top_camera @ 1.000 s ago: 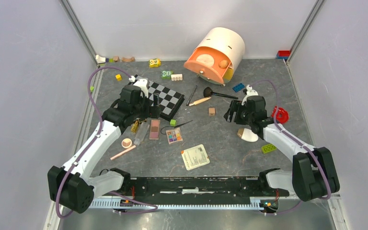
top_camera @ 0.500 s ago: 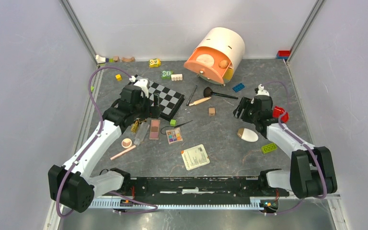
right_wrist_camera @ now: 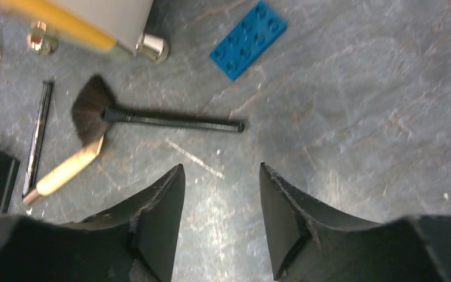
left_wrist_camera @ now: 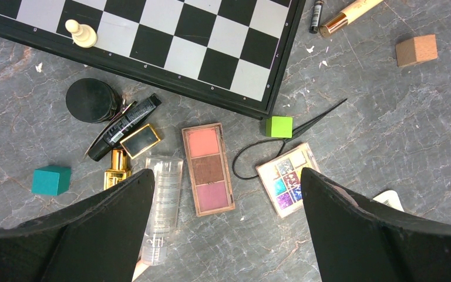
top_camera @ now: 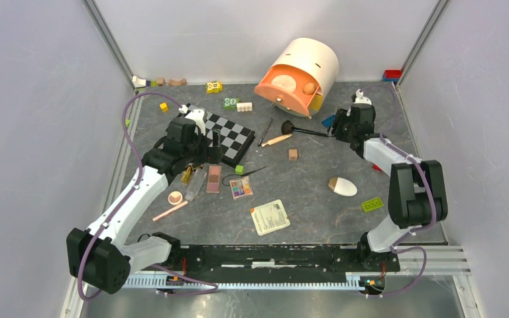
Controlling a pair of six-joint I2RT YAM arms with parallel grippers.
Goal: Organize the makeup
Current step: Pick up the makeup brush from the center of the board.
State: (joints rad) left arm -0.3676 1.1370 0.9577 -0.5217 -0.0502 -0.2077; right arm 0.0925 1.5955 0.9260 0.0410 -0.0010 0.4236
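**Top view:** the black fan brush [top_camera: 303,130] lies on the far desk [top_camera: 318,218], its handle end beside the right fingers [top_camera: 337,128]; the right arm is the nearer.

**Left wrist view:** the left fingers [left_wrist_camera: 227,173] stand wide and empty above the pink eyeshadow palette [left_wrist_camera: 208,168].

**Right wrist view:** the brush [right_wrist_camera: 170,121] runs left to right, with its handle tip just ahead of the right fingers [right_wrist_camera: 221,167], which are partly parted and empty.

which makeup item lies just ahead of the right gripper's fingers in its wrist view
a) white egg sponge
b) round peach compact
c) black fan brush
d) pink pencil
c, the right wrist view shows the black fan brush lying flat just beyond the right gripper, whose jaws are apart and empty
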